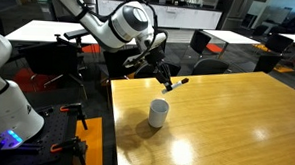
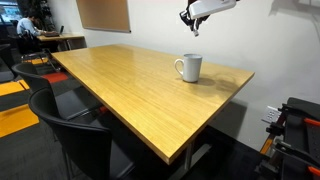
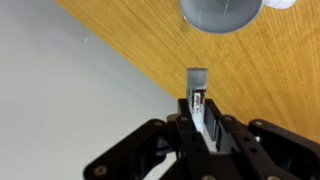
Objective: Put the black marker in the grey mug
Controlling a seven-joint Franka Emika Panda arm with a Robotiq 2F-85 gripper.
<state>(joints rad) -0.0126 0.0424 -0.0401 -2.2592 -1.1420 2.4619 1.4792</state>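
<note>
The pincer (image 3: 200, 118) is clamping the black marker (image 3: 197, 88). In the wrist view its two dark fingers (image 3: 178, 128) are pressing in on the marker's sides, drawn together as far as the thin barrel allows. The marker is sticking out forward past the fingertips, its pale grey end leading and a white strip showing along its body. It is hanging in the air above the wooden table (image 3: 265, 95), just inside the edge that cuts diagonally across that view, with a grey wall beyond it. The grey mug (image 3: 221, 12) is standing upright on the table ahead of the marker's tip, apart from it and touching neither marker nor pincer. In an exterior view the mug (image 1: 158, 113) is sitting near the table edge on the arm's side, while the pincer (image 1: 167, 83) is hovering above and behind it; the marker there is plainly visible, jutting to one side. In an exterior view from across the table, the pincer (image 2: 190, 18) is hanging well above the mug (image 2: 188, 68), which is resting close to the far edge, towards one corner.
</note>
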